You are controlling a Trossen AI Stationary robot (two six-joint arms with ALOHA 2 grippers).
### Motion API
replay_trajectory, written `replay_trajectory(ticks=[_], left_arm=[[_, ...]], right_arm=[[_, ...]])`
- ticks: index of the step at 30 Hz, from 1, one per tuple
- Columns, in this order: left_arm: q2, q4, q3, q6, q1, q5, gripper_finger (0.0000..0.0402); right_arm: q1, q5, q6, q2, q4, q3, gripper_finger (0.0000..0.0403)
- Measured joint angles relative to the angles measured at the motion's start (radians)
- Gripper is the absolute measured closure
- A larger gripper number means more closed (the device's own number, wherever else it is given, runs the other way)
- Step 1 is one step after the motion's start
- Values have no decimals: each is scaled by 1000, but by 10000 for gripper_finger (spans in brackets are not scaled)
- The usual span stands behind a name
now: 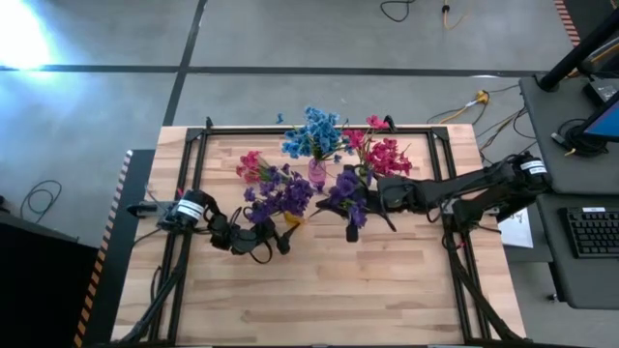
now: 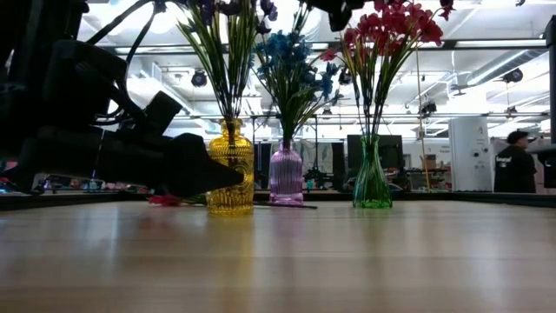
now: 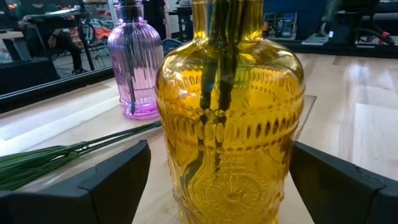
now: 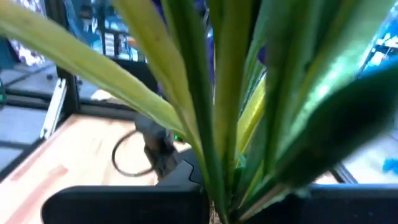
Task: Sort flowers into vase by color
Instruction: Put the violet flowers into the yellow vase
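Note:
Three glass vases stand in a row. The yellow vase (image 1: 293,220) (image 2: 231,169) (image 3: 230,118) holds purple sprigs (image 1: 280,198). The purple vase (image 2: 286,174) (image 3: 132,68) holds blue sprigs (image 1: 314,135). The green vase (image 2: 371,178) holds red-pink sprigs (image 1: 384,155). My left gripper (image 1: 279,238) (image 3: 217,186) is open and low at the table, one finger on each side of the yellow vase. My right gripper (image 1: 356,224) (image 4: 211,205) is up above the vases, shut on a purple sprig (image 1: 346,191). Loose red-pink sprigs (image 1: 251,166) lie on the table, stems (image 3: 43,162) flat. My left gripper's fingers (image 3: 118,183) flank the yellow vase's lower body, level from the table's left; I cannot tell whether they touch the glass. My right gripper pinches the purple sprig's green stems (image 4: 217,155) between its two fingers. The sprig is lifted clear of the table, its blooms out past the fingers.
A black metal frame (image 1: 193,145) borders the wooden table top. The near half of the table (image 1: 319,300) is bare wood. A black cable loop (image 4: 127,155) hangs by the left gripper. People and equipment show in the room behind (image 2: 512,169).

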Motion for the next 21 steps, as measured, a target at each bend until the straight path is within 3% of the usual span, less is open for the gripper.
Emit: replay_trajectory(ticks=[9, 21], left_arm=[[0, 0, 0, -19, 1, 24, 91], [-1, 0, 0, -21, 1, 31, 124]], right_arm=[[-13, -1, -64, 2, 110, 0, 392], [-41, -22, -64, 3, 116, 0, 392]])
